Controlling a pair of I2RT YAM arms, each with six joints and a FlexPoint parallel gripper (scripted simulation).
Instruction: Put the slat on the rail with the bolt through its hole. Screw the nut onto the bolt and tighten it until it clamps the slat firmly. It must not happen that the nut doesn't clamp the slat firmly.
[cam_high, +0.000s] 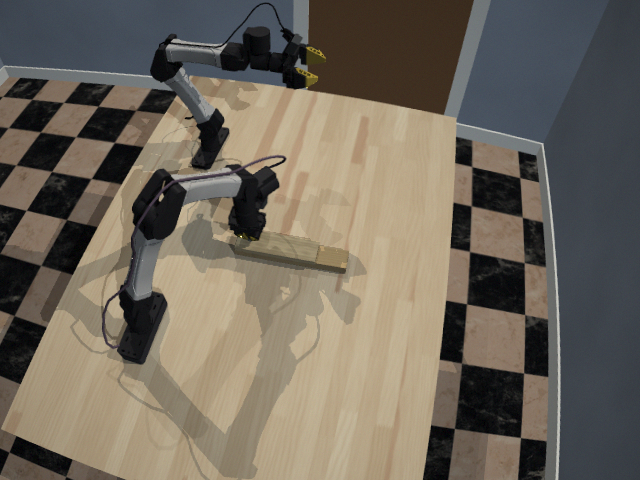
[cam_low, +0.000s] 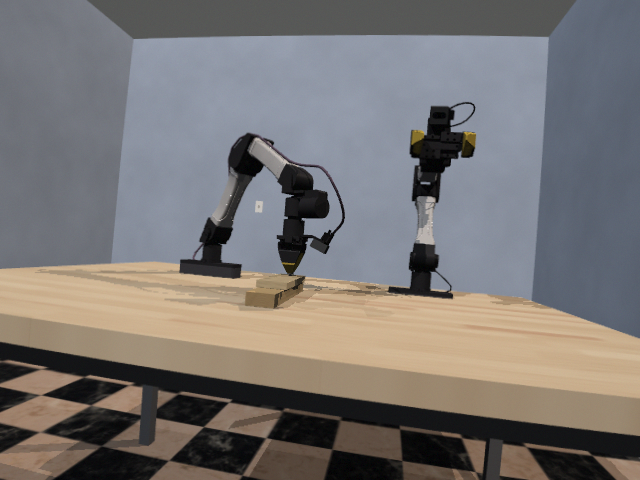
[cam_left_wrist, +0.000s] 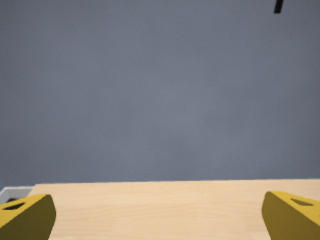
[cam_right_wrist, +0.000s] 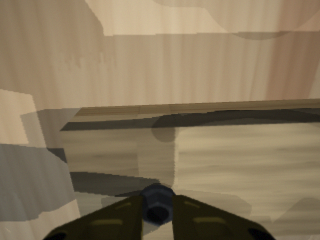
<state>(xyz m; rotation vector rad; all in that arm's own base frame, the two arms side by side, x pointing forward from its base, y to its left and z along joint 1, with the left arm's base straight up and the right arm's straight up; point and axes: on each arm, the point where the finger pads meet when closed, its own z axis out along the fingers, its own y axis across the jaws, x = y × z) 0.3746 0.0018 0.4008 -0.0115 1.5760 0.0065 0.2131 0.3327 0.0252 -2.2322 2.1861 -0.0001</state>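
The pale slat (cam_high: 289, 245) (cam_low: 276, 281) (cam_right_wrist: 250, 155) lies flat along the top of the wooden rail (cam_high: 333, 255) (cam_low: 261, 298). The rail's far end sticks out past it. My right gripper (cam_high: 249, 237) (cam_low: 291, 272) (cam_right_wrist: 157, 204) points straight down over the slat's end nearer the arm bases. It is shut on the dark blue nut (cam_right_wrist: 158, 192), low over the slat. The bolt and the slat's hole are hidden under nut and fingertips; whether the nut touches the slat cannot be told. My left gripper (cam_high: 314, 66) (cam_low: 442, 144) (cam_left_wrist: 158, 202) is wide open and empty, raised high.
Both arm bases stand along one side of the wooden table (cam_high: 382, 310) (cam_low: 413, 341) (cam_left_wrist: 160, 205). The left arm is well away from the rail, over the table's back edge in the top view. Arm shadows fall across the slat and the table.
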